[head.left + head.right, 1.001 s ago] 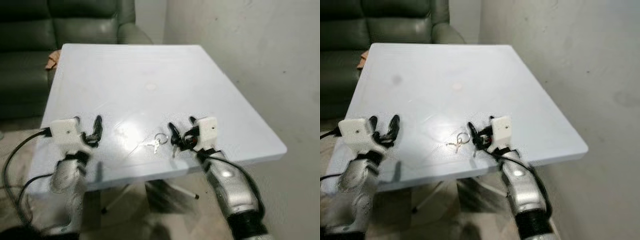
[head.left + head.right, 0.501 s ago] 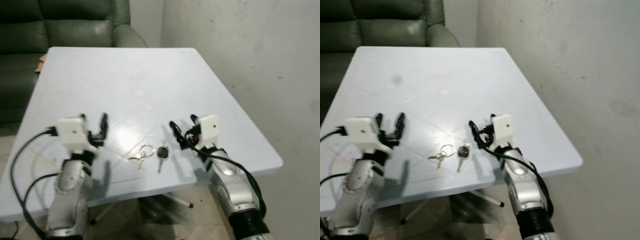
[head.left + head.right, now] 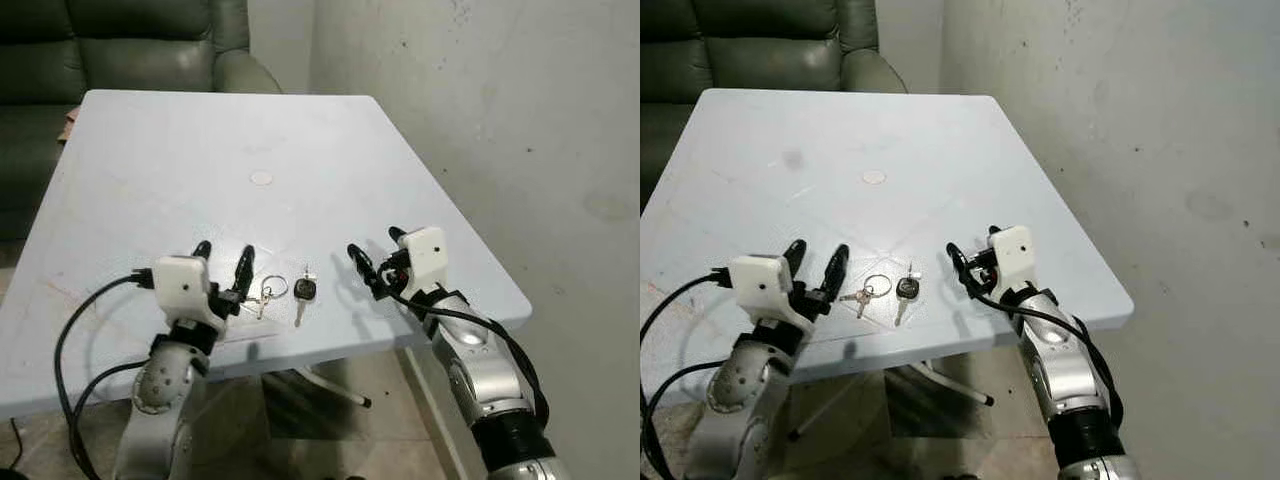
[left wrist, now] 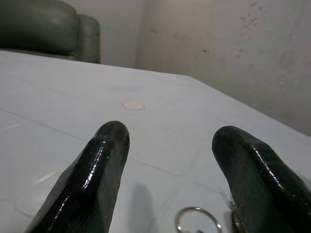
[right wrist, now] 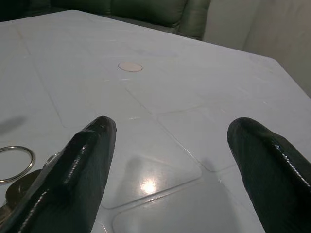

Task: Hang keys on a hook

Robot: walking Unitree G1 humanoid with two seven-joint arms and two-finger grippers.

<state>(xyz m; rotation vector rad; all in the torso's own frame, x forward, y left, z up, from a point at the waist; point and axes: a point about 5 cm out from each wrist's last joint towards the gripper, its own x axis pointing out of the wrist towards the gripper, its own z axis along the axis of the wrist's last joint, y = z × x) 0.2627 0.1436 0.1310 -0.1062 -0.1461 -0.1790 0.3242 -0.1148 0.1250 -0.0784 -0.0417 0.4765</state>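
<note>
A bunch of keys (image 3: 272,294) lies on the pale blue table (image 3: 220,180) near its front edge: a metal ring with small keys and a black-headed key (image 3: 303,291) beside it. My left gripper (image 3: 224,265) hovers open just left of the keys, and its wrist view catches the key ring (image 4: 197,222) low between the fingers (image 4: 97,174). My right gripper (image 3: 376,256) is open to the right of the keys, a short gap away; the ring (image 5: 14,162) sits at the edge of its wrist view.
A dark green sofa (image 3: 110,45) stands behind the table. A bare plaster wall (image 3: 480,110) runs along the right side. A small round mark (image 3: 261,178) sits mid-table. The table's folding legs (image 3: 330,385) show on the floor below its front edge.
The camera has shifted, bringing the table nearer and further left. The right gripper is now farther from the keys, the left one much nearer to the ring. The keys lie where they were.
</note>
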